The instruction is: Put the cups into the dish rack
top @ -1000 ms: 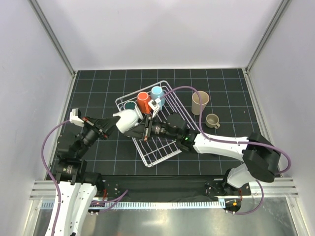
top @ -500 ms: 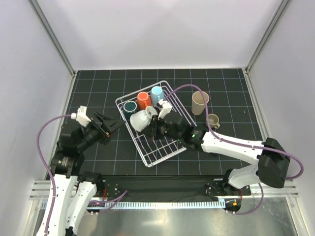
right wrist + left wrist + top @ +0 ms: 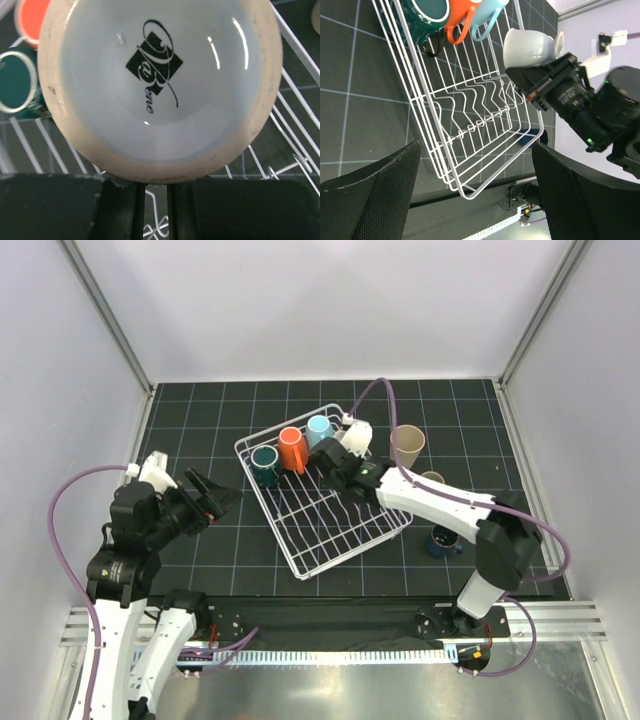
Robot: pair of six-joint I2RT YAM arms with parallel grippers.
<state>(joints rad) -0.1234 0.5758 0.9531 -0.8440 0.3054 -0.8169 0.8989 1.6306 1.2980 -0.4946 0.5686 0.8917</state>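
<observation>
White mug (image 3: 530, 47) now hangs over the dish rack (image 3: 270, 515), pinched in the right jaws, the left jaws newly spread and withdrawn, leaving only its placement.

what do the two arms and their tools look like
Both arms have white links and bulky black joints: the left arm and the right arm. A purple cable loops along each. The left tool and right tool have black fingers. A small green light glows on the right arm.
</observation>
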